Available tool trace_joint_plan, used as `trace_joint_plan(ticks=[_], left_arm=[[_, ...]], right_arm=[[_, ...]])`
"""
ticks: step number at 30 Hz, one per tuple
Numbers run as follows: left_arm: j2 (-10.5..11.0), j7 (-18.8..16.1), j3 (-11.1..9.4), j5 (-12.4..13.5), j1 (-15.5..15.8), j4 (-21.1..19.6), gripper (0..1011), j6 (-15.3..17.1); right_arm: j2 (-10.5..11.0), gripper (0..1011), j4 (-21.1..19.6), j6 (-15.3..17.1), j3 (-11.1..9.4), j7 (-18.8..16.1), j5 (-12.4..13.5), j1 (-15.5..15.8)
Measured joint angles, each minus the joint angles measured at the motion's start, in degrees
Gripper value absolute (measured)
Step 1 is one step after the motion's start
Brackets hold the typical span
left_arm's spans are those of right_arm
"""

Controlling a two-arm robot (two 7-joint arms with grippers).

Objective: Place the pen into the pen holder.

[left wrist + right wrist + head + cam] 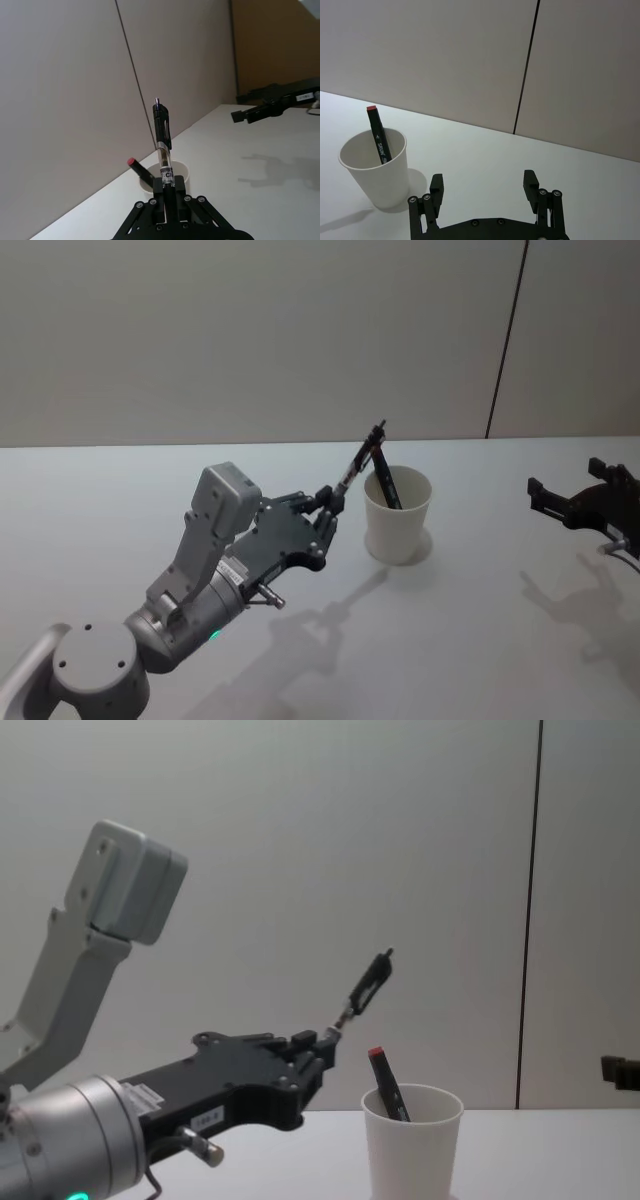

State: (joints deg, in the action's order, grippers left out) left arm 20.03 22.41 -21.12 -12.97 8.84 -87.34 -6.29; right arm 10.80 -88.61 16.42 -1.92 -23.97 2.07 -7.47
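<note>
My left gripper [335, 503] is shut on the lower end of a black and clear pen [365, 455], held off the table just left of the pen holder. The pen [163, 140] slants up from the fingers, and its clip end reaches over the cup's rim in the head view. The pen holder [398, 527] is a white paper cup standing upright at the table's middle. A black marker with a red cap [386, 1090] leans inside it. My right gripper [483, 179] is open and empty, off to the right of the cup [374, 175].
The white table [480, 640] runs back to a plain grey wall with a dark vertical seam [505, 340]. The right gripper [565, 482] hangs low near the table's right edge.
</note>
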Motion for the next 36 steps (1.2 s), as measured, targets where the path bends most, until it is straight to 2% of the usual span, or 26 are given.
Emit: trace_joint_plan(ticks=[17,36], left_arm=[[-1.85,8.46,-1.11,-0.98,2.45,3.53,136,-2.92],[-4.65,13.08,-2.65,-0.98,5.33,7.99,136,-5.30]], right_arm=[[0.00,1001,0.00,0.00,0.00,0.00,0.00,0.00],[0.00,1001,0.00,0.00,0.00,0.00,0.00,0.00]])
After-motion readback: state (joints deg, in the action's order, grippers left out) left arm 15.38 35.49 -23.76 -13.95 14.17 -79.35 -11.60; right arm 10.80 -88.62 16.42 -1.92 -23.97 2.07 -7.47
